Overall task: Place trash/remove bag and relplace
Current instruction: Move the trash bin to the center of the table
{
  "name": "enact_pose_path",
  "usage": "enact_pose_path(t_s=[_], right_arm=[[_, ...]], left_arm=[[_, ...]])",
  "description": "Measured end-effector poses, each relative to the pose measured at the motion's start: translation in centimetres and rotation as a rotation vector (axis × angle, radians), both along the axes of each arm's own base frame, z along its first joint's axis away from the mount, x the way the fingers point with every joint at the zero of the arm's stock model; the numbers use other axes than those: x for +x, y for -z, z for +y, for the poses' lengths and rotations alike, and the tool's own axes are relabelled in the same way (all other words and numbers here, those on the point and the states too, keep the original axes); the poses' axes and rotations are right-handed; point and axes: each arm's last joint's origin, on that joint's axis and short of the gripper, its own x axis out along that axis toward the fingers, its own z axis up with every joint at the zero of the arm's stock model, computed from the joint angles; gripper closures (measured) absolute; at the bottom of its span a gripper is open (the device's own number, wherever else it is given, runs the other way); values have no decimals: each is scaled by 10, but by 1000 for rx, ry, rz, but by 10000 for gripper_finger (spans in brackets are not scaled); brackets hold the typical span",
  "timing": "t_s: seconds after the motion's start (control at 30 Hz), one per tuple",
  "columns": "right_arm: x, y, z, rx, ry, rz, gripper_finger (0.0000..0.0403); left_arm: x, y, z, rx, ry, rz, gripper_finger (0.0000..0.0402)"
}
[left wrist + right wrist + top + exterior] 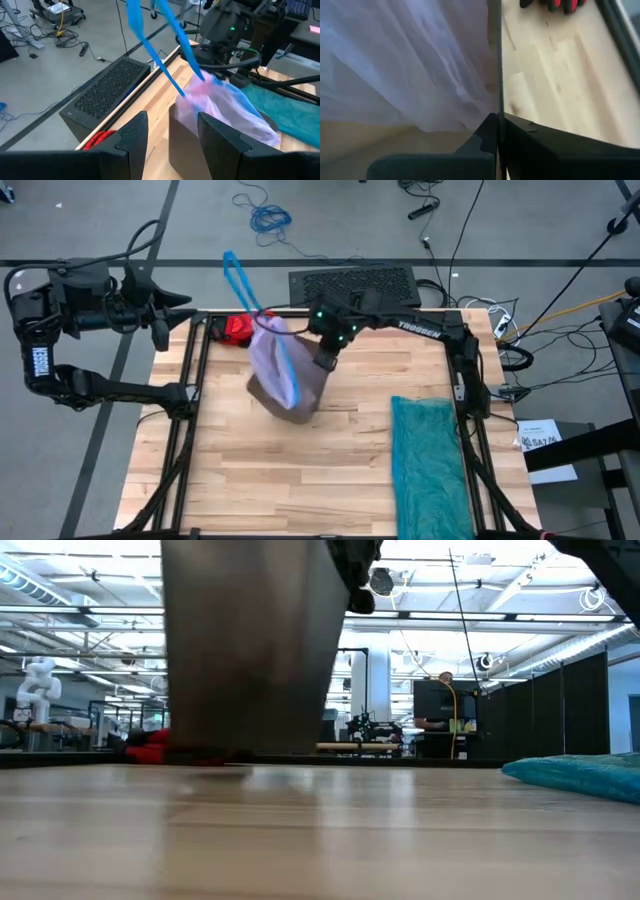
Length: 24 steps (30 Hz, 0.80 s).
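The bag is bunching out of the tipped bin, right beside the right tool. That tool is pinching the bin's wall, probably steadying it. The left tool, fingers apart, is waiting well off.

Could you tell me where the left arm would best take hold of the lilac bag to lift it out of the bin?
Probably by the blue drawstring loop, coming in from the left gripper's own side. It stands clear above the bag and the bin, so open jaws can close around the thin band. The right gripper already clamps the bin's rim on the far side.
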Motion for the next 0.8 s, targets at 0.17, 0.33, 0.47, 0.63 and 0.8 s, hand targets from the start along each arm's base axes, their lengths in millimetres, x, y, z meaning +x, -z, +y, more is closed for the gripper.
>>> enact_pose_path(t_s=[0.17,0.33,0.47,0.63,0.8], right_arm=[[-7,1,-19,-108,-180,14,402],[-13,2,-31,-180,-310,44,403],[-13,4,-35,-206,-388,46,403],[-11,7,-35,-186,-430,26,403],[-8,5,-33,-152,-341,1,372]], left_arm=[[0,0,0,-1,0,0,236],[0,0,0,0,0,-3,236],[1,0,1,-1,-1,-2,236],[4,-3,2,6,-4,-33,236],[4,-4,2,-3,-12,-48,236]])
